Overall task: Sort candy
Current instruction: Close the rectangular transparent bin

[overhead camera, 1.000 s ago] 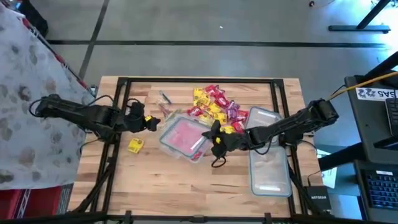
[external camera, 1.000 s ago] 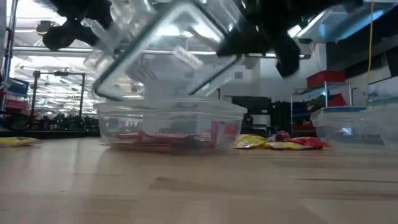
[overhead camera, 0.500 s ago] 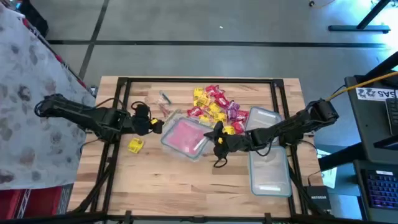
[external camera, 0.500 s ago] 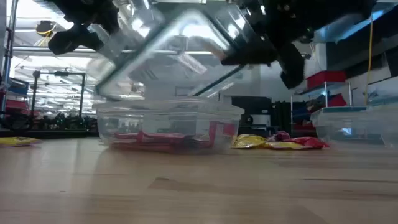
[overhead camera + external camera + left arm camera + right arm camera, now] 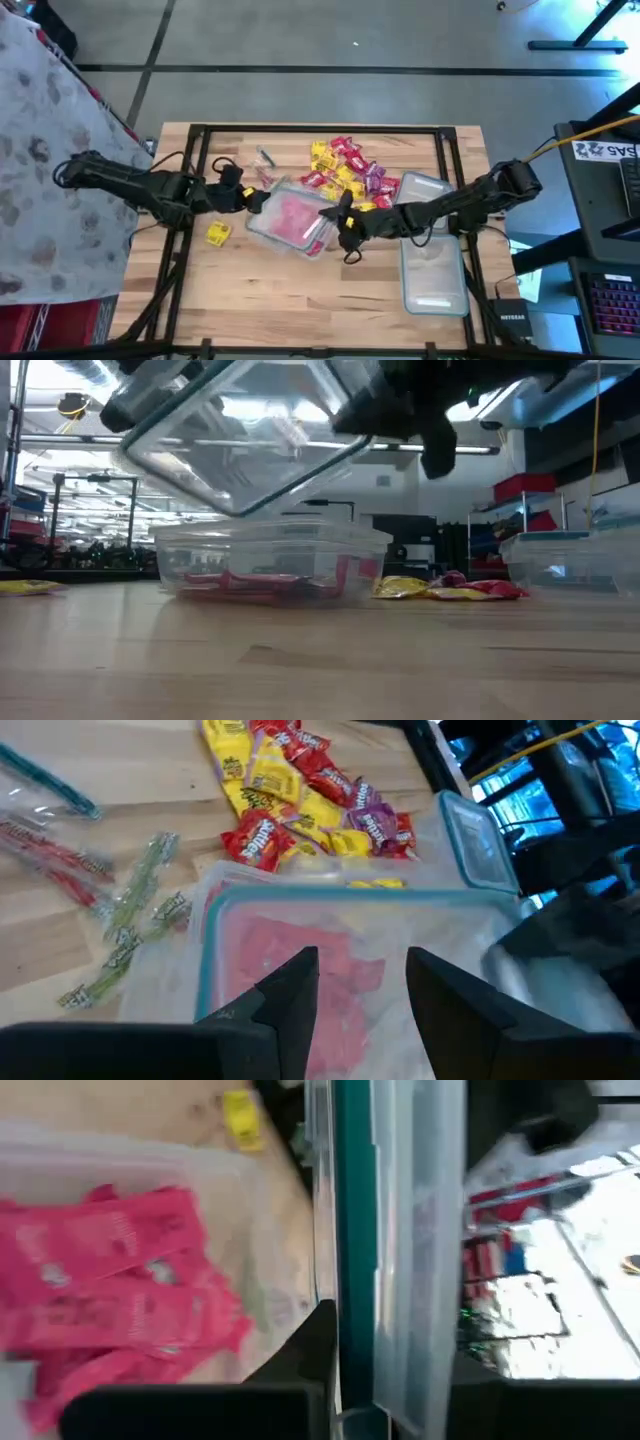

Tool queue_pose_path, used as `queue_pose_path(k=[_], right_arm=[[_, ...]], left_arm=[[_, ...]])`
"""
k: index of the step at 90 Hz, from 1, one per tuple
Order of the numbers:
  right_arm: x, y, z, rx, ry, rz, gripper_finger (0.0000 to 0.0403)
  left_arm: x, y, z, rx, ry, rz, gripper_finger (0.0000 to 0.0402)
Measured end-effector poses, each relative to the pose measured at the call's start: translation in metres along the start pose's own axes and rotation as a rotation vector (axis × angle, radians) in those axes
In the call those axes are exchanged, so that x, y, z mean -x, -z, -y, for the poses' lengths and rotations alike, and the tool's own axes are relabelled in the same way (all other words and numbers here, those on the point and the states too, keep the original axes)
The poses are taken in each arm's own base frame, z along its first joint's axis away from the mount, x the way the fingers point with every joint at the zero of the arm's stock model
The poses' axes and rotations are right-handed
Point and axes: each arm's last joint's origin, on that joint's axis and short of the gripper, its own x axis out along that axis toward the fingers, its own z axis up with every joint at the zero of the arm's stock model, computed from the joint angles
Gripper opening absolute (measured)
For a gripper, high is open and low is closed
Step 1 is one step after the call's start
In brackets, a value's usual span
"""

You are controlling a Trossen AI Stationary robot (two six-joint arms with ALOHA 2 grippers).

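The right arm has tilted the lid point(image 5: 285, 215) more; right end effector point(image 5: 343, 222), at its 3 o'clock edge, clamps it, left end effector point(image 5: 250, 198) stays apart, so it may slip onto the container point(image 5: 270, 560) of pink candy point(image 5: 110, 1280).

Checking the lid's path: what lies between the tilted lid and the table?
In the low view, the clear container of red candy sits under the lid.

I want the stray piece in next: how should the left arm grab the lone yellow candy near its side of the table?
Probably from straight above, closing across its narrow width: the yellow candy lies flat on the table, apart from the container, with bare wood around it.
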Motion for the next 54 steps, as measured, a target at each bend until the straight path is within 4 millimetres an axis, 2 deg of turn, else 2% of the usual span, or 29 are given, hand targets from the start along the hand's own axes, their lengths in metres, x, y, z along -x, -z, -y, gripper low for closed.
queue_pose_path(k=[21,40,47,54], right_arm=[[-0.019,0.015,-0.013,-0.051,0.005,-0.115,0.0024],[-0.016,0.009,0.003,-0.05,0.151,-0.099,0.0024],[-0.019,0.014,0.008,-0.064,0.161,-0.085,0.0024],[-0.026,0.022,0.005,-0.065,0.13,-0.093,0.0024]], left_arm=[[0.0,0.0,0.0,0.004,-0.001,0.0,0.0137],[0.0,0.0,0.0,0.012,0.0,-0.002,0.0137],[0.0,0.0,0.0,0.012,0.0,-0.002,0.0137],[0.0,0.0,0.0,0.012,0.0,-0.002,0.0137]])
